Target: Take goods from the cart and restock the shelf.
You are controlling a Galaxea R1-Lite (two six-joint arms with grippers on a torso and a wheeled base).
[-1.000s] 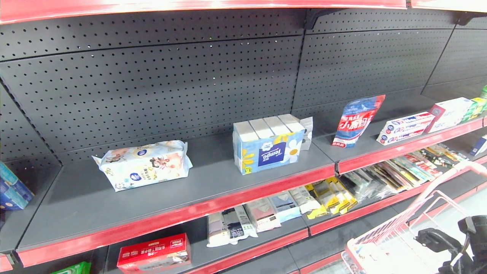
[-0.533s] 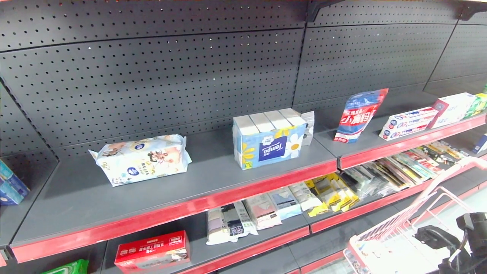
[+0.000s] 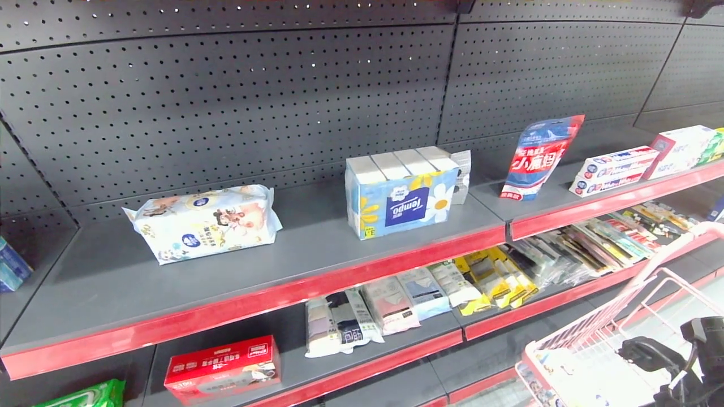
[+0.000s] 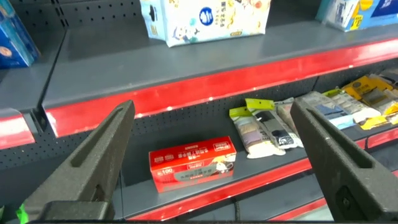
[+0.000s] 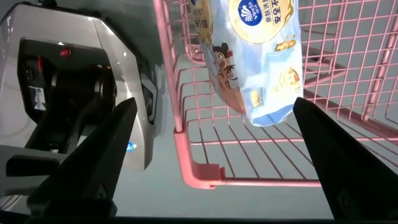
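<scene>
— Two hands: fingers apart or together?
— Both apart. The left hand (image 4: pixel 211 109) faces the grey, red-edged shelf (image 4: pixel 124 62); the right hand (image 5: pixel 212 106) hangs above a pale-blue soft pack (image 5: pixel 261 56) in the pink wire cart (image 5: pixel 199 168).

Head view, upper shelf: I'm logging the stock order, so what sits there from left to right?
Blue pack at the edge → wet wipes pack → tissue multipack → red-and-blue pouch → toothpaste boxes → white-and-red box.
</scene>
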